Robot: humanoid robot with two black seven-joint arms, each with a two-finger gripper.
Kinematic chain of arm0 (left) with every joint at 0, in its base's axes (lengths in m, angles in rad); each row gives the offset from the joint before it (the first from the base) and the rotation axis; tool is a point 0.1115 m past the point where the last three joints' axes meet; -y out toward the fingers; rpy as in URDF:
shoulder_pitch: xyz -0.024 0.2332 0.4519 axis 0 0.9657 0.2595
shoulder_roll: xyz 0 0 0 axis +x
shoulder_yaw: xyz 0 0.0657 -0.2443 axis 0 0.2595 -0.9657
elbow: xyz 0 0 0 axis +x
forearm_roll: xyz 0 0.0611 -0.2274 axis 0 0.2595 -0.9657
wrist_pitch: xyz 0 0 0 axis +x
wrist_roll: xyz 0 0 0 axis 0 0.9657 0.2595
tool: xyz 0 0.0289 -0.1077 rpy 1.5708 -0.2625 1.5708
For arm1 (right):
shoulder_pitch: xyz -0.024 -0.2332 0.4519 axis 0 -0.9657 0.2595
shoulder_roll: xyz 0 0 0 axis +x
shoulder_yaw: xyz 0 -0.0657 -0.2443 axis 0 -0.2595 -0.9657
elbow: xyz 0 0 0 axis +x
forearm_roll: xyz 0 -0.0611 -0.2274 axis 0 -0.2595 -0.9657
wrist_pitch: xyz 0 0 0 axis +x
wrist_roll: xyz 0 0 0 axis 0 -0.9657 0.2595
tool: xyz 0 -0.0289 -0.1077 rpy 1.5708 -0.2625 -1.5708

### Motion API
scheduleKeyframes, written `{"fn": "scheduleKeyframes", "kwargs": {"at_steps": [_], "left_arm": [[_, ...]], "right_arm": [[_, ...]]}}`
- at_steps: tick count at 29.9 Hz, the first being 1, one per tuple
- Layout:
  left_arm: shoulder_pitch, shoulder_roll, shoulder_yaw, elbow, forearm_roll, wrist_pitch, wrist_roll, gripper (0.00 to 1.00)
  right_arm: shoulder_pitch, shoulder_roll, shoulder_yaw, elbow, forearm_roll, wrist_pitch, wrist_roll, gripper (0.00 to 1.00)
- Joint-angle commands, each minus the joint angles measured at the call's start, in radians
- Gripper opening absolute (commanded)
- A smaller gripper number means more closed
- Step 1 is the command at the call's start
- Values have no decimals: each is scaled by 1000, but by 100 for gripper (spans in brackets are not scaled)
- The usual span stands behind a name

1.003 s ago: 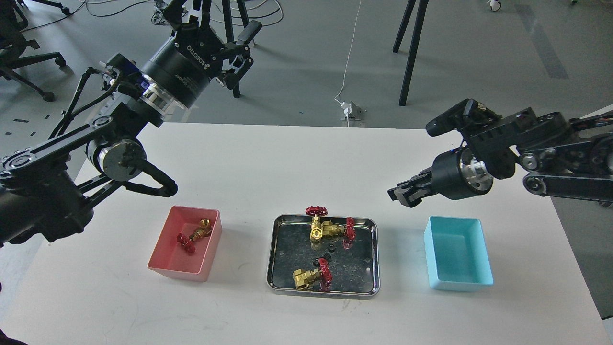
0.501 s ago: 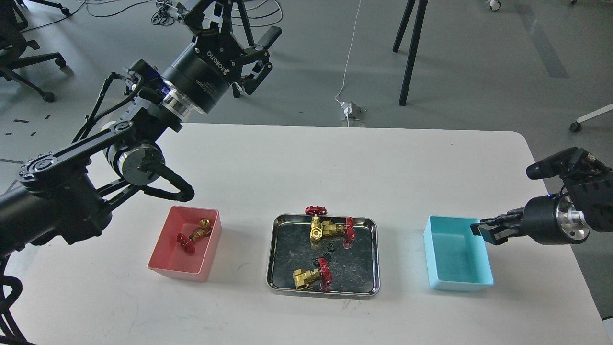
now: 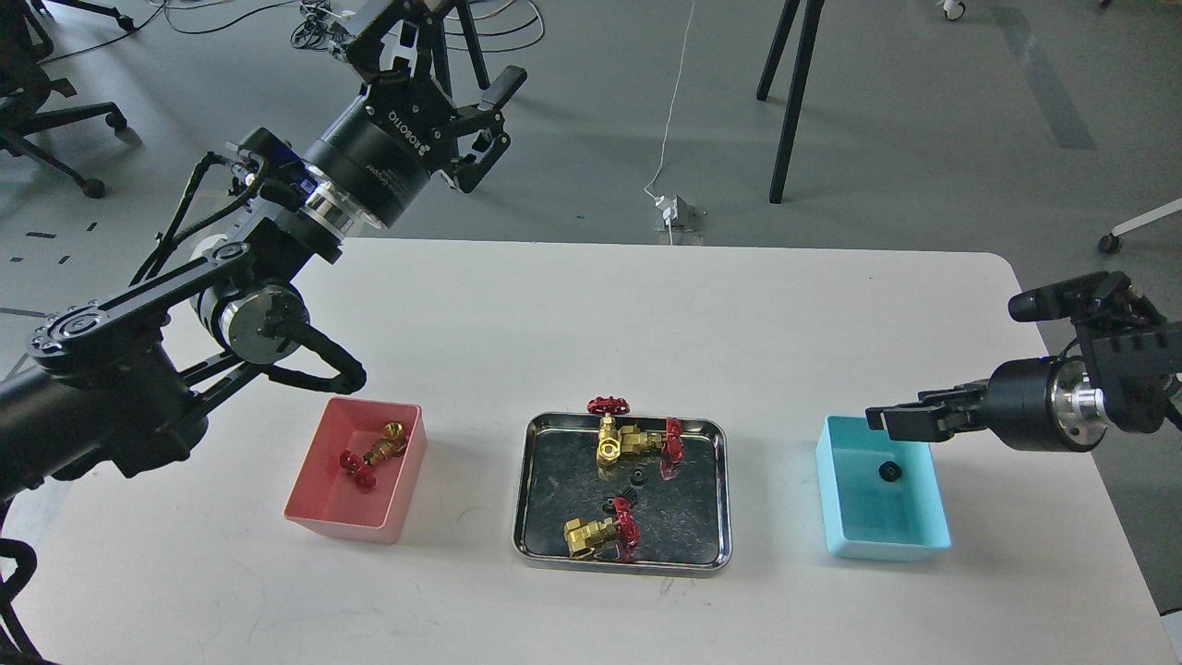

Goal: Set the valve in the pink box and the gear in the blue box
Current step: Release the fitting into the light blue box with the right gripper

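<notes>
The pink box (image 3: 403, 503) at the left holds one valve (image 3: 373, 454). Three more valves lie in the steel tray (image 3: 528, 517): two together at its far edge (image 3: 611, 441) and one near the front (image 3: 598, 534). Two small black gears (image 3: 634, 479) lie between them. The blue box (image 3: 886, 550) at the right holds one gear (image 3: 889, 471). My right gripper (image 3: 888, 425) hovers over the blue box's far right rim, its fingers slightly apart and empty. My left gripper (image 3: 489, 129) is open and empty, raised high beyond the table's far left edge.
The white table (image 3: 554, 323) ends just beyond the right arm and behind the left arm. Tripod legs (image 3: 790, 102), cables and a white power block (image 3: 677, 214) are on the floor behind the table. My left forearm hangs over the table's left side.
My right gripper swung right from beside the tray to the blue box. A gear now lies in the blue box, which was empty before. My left gripper sank and shifted slightly.
</notes>
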Motion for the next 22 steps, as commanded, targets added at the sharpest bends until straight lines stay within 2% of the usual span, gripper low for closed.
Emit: {"fn": "scheduleKeyframes", "kwargs": {"at_steps": [1, 2, 4, 5, 7, 9, 10, 13, 16, 22], "left_arm": [[-23, -1, 1, 54, 1, -7, 0, 84], [-45, 0, 3, 76, -1, -20, 0, 84], [-89, 0, 0, 137, -10, -100, 0, 84], [-103, -3, -3, 182, -13, -152, 0, 84], [-124, -19, -8, 296, -18, -275, 0, 84], [-141, -67, -23, 396, -24, -298, 0, 84], [-147, -93, -33, 435, -27, -298, 0, 84], [-138, -122, -82, 490, -45, -298, 0, 84], [-108, -127, -106, 492, -50, -298, 0, 85], [-68, -151, -105, 495, -41, -298, 0, 85]], "right_arm": [[-17, 34, 170, -76, 310, -67, -4, 97], [-27, 60, 222, -110, 449, -99, 0, 97], [-53, 110, 316, -179, 731, -133, 12, 97], [-66, 132, 368, -215, 857, -136, 35, 97], [-113, 198, 471, -306, 1092, -122, 115, 98], [-159, 262, 575, -384, 1238, -69, 157, 98], [-182, 291, 621, -418, 1272, -11, 167, 98], [-291, 371, 802, -550, 1306, 280, 196, 98], [-368, 431, 934, -643, 1305, 296, 218, 98], [-368, 456, 977, -670, 1300, 296, 221, 98]]}}
